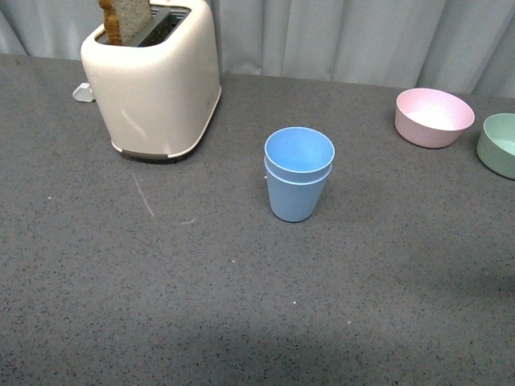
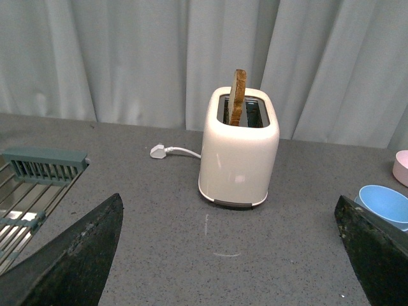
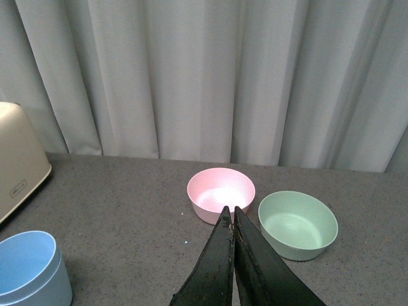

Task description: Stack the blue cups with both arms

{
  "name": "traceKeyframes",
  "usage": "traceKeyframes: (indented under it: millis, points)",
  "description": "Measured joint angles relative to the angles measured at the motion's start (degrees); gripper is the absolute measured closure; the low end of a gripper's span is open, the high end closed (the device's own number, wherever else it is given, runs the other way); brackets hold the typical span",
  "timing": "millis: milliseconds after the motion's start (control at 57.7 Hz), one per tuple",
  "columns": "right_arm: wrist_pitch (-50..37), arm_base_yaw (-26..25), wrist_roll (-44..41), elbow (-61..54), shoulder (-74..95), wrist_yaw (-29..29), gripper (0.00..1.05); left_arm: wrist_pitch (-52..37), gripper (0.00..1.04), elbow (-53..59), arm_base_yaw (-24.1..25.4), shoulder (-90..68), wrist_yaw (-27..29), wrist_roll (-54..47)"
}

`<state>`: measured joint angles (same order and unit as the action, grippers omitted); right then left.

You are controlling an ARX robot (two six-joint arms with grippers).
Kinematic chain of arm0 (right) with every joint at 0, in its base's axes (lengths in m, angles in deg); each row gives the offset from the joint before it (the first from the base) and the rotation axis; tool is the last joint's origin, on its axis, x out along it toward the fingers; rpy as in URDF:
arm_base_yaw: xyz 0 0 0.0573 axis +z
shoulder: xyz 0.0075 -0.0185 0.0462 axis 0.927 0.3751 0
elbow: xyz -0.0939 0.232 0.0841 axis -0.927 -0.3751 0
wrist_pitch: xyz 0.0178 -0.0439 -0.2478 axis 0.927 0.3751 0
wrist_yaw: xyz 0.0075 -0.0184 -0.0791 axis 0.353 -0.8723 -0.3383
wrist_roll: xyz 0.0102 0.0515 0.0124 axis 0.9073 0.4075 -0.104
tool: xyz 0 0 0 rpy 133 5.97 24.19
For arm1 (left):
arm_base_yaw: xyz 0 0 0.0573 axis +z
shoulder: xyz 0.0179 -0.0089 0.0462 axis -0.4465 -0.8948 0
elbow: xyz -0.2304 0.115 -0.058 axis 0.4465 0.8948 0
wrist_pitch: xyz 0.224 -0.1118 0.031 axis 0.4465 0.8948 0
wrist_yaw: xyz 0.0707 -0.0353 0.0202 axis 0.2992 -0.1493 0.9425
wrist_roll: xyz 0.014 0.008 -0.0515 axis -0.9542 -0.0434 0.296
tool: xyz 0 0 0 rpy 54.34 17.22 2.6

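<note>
The 2 blue cups [image 1: 298, 173] stood nested, 1 inside the other, upright mid-tabletop [image 1: 241, 305], between the cream toaster [image 1: 154, 80] and the pink bowl [image 1: 433, 117]. My left pincer [image 2: 229, 255] was spread wide, holding nothing, facing the toaster. My right pincer [image 3: 231, 220] was pressed together, empty, tips before the pink bowl, green bowl [image 3: 298, 224] just beside it.
</note>
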<state>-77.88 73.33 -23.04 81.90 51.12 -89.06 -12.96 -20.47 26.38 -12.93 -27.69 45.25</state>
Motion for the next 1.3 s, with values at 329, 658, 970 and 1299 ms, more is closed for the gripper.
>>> traceKeyframes:
  millis: [329, 658, 970, 1299]
  points:
    - [12.9, -5.2, 0.0, -5.5, -18.6, 5.2, 1.04, 0.0, 0.07, 0.0, 0.0, 0.0, 0.0, 0.0]
    - [25.1, -5.2, 0.0, -7.1, -32.7, 5.3, 1.04, 0.0, 0.07, 0.0, 0.0, 0.0, 0.0, 0.0]
    - [37.0, -5.2, 0.0, -7.4, -45.6, 5.3, 1.04, 0.0, 0.07, 0.0, 0.0, 0.0, 0.0, 0.0]
    - [44.4, -5.2, 0.0, -7.4, -53.2, 5.3, 1.04, 0.0, 0.07, 0.0, 0.0, 0.0, 0.0, 0.0]
